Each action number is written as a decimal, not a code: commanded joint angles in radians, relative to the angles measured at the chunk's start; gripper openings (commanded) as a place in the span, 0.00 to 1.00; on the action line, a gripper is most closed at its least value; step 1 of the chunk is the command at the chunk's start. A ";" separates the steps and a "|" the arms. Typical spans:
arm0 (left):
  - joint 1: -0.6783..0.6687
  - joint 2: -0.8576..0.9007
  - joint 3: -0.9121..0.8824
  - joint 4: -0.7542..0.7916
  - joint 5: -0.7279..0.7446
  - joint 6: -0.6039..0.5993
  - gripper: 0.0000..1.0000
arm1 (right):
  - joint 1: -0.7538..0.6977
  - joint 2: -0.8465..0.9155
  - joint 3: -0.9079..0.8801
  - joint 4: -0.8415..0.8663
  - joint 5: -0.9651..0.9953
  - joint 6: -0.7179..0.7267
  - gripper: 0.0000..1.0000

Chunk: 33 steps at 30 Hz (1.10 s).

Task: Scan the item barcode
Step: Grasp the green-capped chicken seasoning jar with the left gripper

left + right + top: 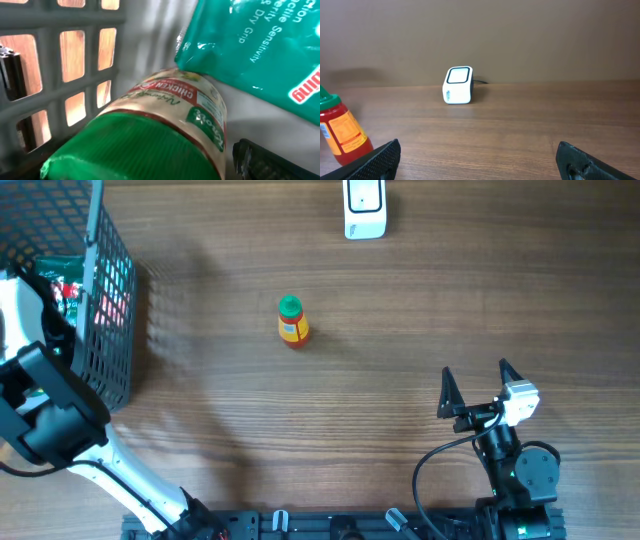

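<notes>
My left gripper (142, 167) is down inside the grey basket (108, 300), open, with a jar (175, 107) between its jaws. The jar has a green lid and a chicken label. One dark finger (262, 160) shows just right of the jar with a small gap; the other finger is hidden. A green pouch (255, 55) lies over the jar's far end. A red bottle (291, 321) with a green cap stands upright mid-table. The white scanner (364, 208) sits at the far edge. My right gripper (475, 385) hovers open and empty near the front right, facing the scanner (457, 85).
The basket's slatted wall (75, 60) runs close along the left of the jar. More packets (68, 285) show in the basket beside my left arm. In the right wrist view the red bottle (342, 132) stands at the left edge.
</notes>
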 commanded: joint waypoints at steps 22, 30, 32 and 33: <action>-0.021 -0.036 0.147 0.045 -0.013 0.058 0.55 | 0.002 -0.011 -0.002 0.003 -0.015 -0.014 1.00; -0.022 -0.149 0.385 -0.082 -0.013 0.084 0.54 | 0.002 -0.011 -0.002 0.003 -0.015 -0.015 1.00; -0.022 -0.196 0.420 -0.095 -0.013 0.084 0.54 | 0.002 -0.011 -0.002 0.003 -0.015 -0.014 1.00; -0.022 -0.224 0.435 -0.100 -0.013 0.084 0.55 | 0.002 -0.011 -0.002 0.003 -0.015 -0.014 1.00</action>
